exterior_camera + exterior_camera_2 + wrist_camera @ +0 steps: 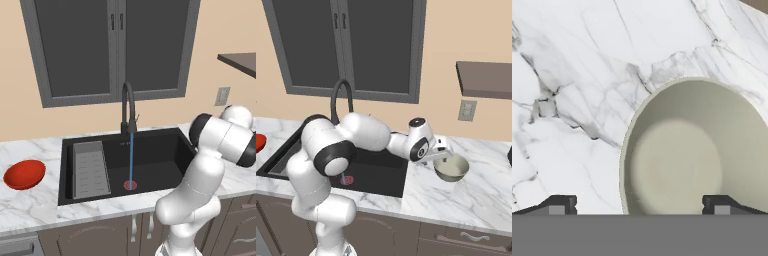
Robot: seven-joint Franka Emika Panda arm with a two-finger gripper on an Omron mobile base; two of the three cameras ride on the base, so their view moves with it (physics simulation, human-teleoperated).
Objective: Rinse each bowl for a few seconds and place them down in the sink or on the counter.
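Observation:
The grey-beige bowl with a pale cream inside stands upright on the white marble counter, to the right of the sink. My gripper hovers just over its left rim, open. In the hand view my gripper straddles that rim, one fingertip over bare marble and the other over the bowl's inside; nothing is gripped. The red bowl lies on the counter left of the sink.
Water runs from the black arched tap down to the red drain. A grey ribbed tray fills the sink's left part. A dark shelf and a wall socket are above the counter on the right.

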